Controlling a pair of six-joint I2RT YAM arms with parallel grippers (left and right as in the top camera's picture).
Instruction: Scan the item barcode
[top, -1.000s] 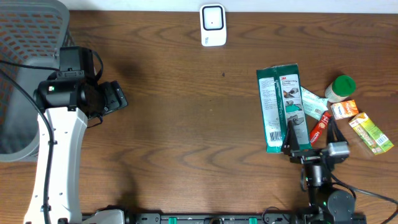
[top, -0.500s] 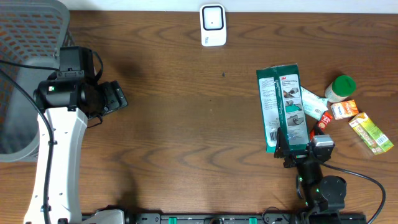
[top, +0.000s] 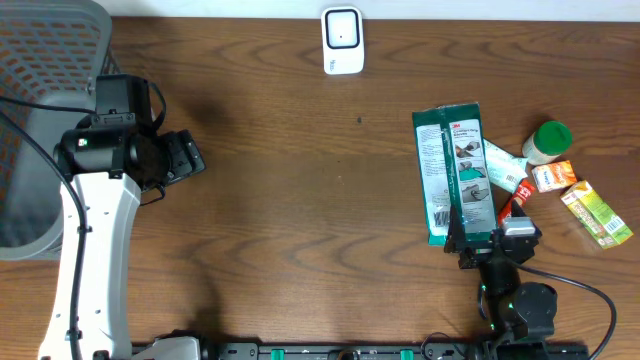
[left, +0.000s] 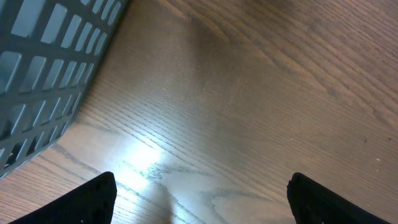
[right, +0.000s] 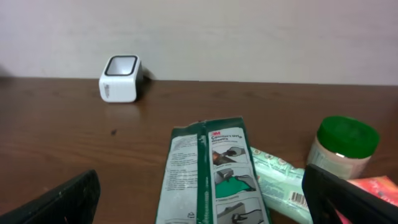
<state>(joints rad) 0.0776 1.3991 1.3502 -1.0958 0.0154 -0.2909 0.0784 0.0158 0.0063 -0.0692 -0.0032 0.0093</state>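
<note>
- Green 3M pack (top: 450, 170) looks like the item to scan. It's lying flat on the desk (top: 300, 200), right of centre, and nothing has hold of it.
- At its near end sits the right end effector (top: 488, 230), spread as wide as it goes and empty. In the wrist view the pack lies straight ahead between the two fingers.
- What changed: over the last second that arm slid left, from in front of the red tube (top: 511, 209) to lined up with the pack, and in the last half second it hardly moved. My read is the line-up is done and the grab comes next.
- The white scanner (top: 342, 40) is at the far edge of the desk, well apart from the pack, so the pick and the carry are both still to do.
- Clutter alert: a pale green packet (top: 503, 166) sits right up against the pack's right edge, with a green-lidded jar (top: 548, 140), an orange box (top: 553, 177) and a yellow-green box (top: 596, 212) further right. Closing could catch that packet too.
- Way over by the grey basket (top: 40, 60), the left end effector (top: 190, 157) is open and empty over bare wood, and it hasn't budged.
</note>
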